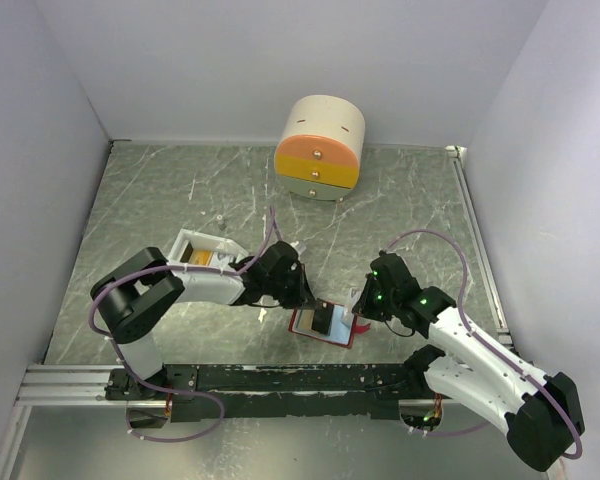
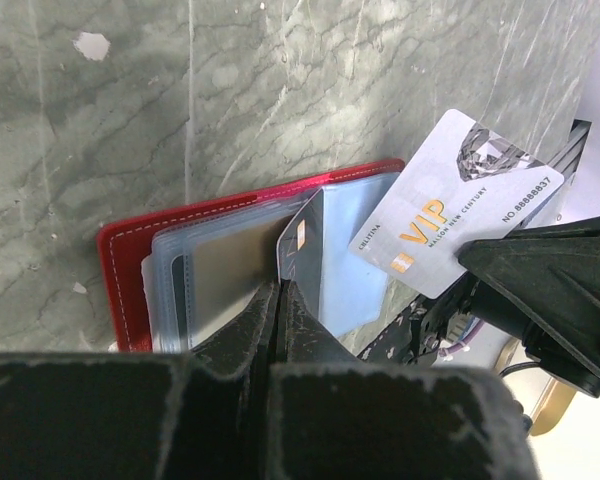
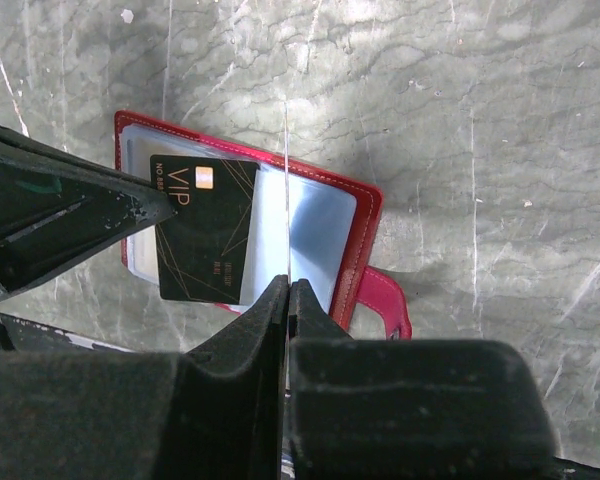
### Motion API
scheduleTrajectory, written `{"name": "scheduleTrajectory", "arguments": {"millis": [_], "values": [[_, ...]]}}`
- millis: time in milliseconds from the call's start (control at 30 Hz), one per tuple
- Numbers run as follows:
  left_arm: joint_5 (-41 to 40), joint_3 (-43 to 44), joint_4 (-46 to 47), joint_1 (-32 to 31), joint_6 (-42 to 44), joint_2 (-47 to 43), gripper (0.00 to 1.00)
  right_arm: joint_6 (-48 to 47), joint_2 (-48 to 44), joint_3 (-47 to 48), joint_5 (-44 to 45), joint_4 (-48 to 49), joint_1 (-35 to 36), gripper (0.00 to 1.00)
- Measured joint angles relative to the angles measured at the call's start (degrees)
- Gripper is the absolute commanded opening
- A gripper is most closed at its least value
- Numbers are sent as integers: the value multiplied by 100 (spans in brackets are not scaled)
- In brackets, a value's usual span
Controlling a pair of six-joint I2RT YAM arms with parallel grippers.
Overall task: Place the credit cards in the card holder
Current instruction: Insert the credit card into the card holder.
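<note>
The red card holder [image 1: 332, 338] lies open on the table between my arms, its pale-blue sleeves [image 2: 350, 270] facing up. My left gripper [image 2: 278, 285] is shut on a dark credit card [image 3: 205, 235] with gold "VIP" lettering and holds it just over the holder [image 3: 366, 240]. I cannot tell if the card's edge is inside a sleeve. My right gripper [image 3: 288, 282] is shut on a silver-grey VIP card [image 2: 450, 205], standing at the holder's right side. In the top view the left gripper [image 1: 317, 312] and right gripper [image 1: 358, 312] stand close together.
A white tray [image 1: 183, 240] with orange-gold cards [image 1: 198, 257] sits left of the left gripper. A round cream-and-orange drawer box [image 1: 320, 147] stands at the back. The holder's red strap [image 3: 385, 300] sticks out on the marble table. White walls close in the sides.
</note>
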Motion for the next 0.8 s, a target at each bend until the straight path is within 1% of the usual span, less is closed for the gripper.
{"name": "scheduleTrajectory", "arguments": {"millis": [367,567,800], "values": [[-87,4,28,-162,9,81,7,15,-33,-35,9,-31,0,0],[-107,63,-39,-175,138,90,7,81,-42,262,37,-382,0,0],[-98,219,-129,-186,271,149,7,184,-308,459,76,-892,0,0]]}}
